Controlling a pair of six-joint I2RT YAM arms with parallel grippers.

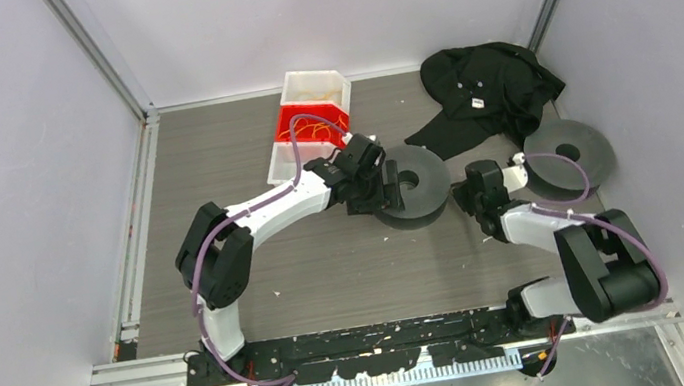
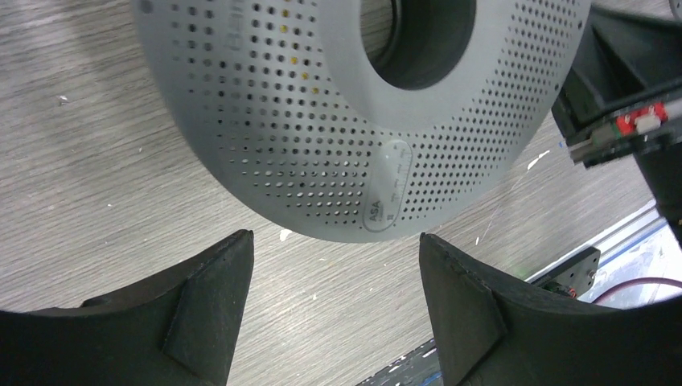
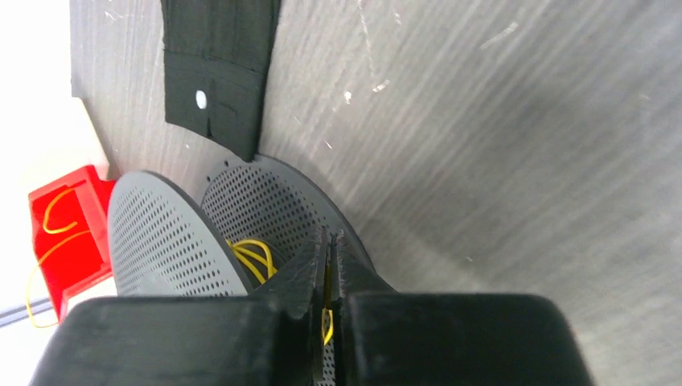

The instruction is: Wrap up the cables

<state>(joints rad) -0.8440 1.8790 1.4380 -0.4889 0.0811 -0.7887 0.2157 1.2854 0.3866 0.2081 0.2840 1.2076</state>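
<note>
A thin yellow cable [image 3: 256, 256] lies coiled between the two perforated flanges of a dark grey spool [image 1: 414, 186] at mid table. My right gripper [image 3: 330, 237] is at the spool's right edge, shut on a strand of that cable, which shows yellow between the pressed fingers. More yellow cables [image 1: 314, 128] lie in a red bin [image 1: 310, 123] behind the spool. My left gripper [image 2: 334, 241] is open at the spool's left side, its fingers [image 2: 217, 297] apart over bare table, just short of the spool's rim [image 2: 362, 112], holding nothing.
A second grey spool [image 1: 570, 156] lies at the right, with a crumpled black cloth [image 1: 490, 86] behind it. White bins [image 1: 315, 86] adjoin the red one. In the left wrist view, part of the right arm [image 2: 619, 96] shows beyond the spool.
</note>
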